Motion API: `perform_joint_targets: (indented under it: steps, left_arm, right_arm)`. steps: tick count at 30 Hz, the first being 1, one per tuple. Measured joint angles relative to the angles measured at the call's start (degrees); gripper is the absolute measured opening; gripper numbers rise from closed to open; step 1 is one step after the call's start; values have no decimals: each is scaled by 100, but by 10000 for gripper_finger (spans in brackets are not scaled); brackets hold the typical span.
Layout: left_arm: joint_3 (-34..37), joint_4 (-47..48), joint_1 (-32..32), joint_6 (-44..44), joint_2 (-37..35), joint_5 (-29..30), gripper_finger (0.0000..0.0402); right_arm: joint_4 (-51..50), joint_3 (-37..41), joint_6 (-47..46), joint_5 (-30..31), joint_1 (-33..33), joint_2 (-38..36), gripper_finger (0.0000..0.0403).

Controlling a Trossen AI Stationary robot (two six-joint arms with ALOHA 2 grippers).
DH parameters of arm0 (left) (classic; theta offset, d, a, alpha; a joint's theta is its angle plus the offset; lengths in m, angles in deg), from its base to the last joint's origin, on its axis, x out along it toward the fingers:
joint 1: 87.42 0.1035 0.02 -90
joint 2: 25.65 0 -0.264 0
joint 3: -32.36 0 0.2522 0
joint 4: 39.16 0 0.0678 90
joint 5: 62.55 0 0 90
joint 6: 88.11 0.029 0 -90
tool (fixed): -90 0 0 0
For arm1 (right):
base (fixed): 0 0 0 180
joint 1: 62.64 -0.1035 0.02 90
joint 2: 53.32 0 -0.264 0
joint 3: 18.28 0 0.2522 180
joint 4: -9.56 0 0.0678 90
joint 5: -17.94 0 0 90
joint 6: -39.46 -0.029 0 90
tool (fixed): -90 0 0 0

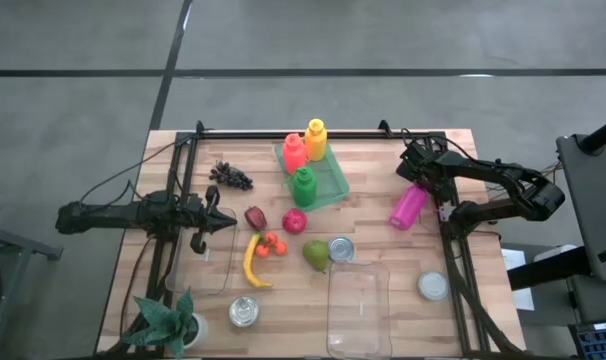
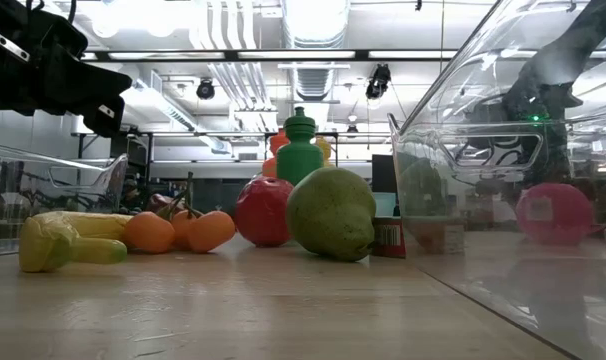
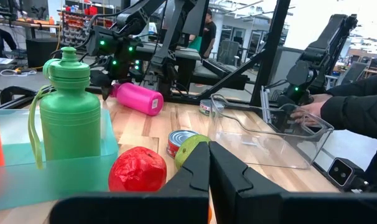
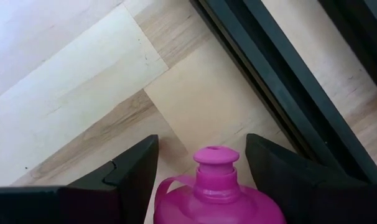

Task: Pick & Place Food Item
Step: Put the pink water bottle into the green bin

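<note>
The right gripper [image 4: 201, 171] is part open around the pink bottle [image 4: 216, 190], its two fingers [image 4: 129, 171] to either side of the cap and neck, not gripping. In the high view the bottle [image 1: 408, 206] lies tilted near the table's right rail, with the gripper [image 1: 420, 178] at its upper end. It looks like hollow moulded plastic, so probably light and stiff, but smooth and round, and it could roll or slip out of a loose pinch. The body below the shoulder seems the surest hold; the narrow cap and its thin loop would likely twist.

The left gripper [image 3: 208, 163] is clenched on nothing, waiting at the table's left side. Ahead of its jaws sit the red apple [image 3: 137, 169], a pear [image 3: 190, 147] and a tin can [image 3: 179, 140], with the green bottle [image 3: 67, 112] in a teal tray [image 3: 107, 140] off to one side.

The wooden table [image 1: 373, 215] is pale planks framed by black rails. Beyond the left jaws, past a clear tub [image 3: 269, 134], a person's hand [image 3: 310, 111] rests at the table's edge, in a workshop of racks and ceiling lights
</note>
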Motion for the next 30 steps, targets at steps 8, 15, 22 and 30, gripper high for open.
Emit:
perform_joint_targets:
  steps: [8,15,22,30]
  left_arm:
    - [0,1,1,0,0,0,1]
    - [1,1,0,0,-1,2,1]
    - [1,-1,1,0,-1,2,1]
    - [2,-1,1,0,0,0,1]
  right_arm:
    - [40,-2,92,4,3,0,196]
    - [84,-15,92,-1,3,0,210]
    - [96,-10,115,-7,3,0,222]
    - [95,-7,144,-11,3,-1,196]
